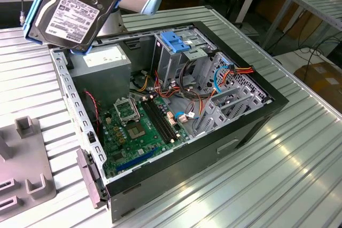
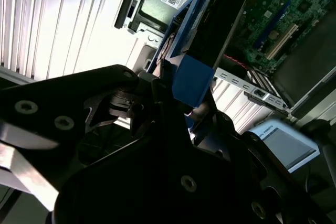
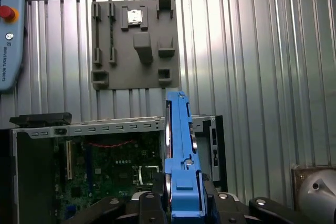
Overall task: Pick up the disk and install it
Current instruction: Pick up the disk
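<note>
The disk (image 1: 75, 12) is a grey hard drive with a white label and blue rails. It hangs tilted in the air over the far corner of the open computer case (image 1: 251, 126), at the exterior view's left. In the first wrist view the disk (image 3: 181, 145) appears edge-on, its blue rail running out from my gripper (image 3: 181, 200), which is shut on it. Below it lie the case's edge and the motherboard (image 3: 115, 166). The second wrist view has the blue rail (image 2: 191, 85) clamped against the dark gripper body.
Inside the case are the green motherboard (image 1: 141, 126), a grey power supply (image 1: 101, 62) and a metal drive cage with a blue latch (image 1: 176, 41) amid cables. A grey fixture plate (image 1: 26, 174) lies on the ribbed table. A teach pendant (image 3: 9, 30) sits at the table's edge.
</note>
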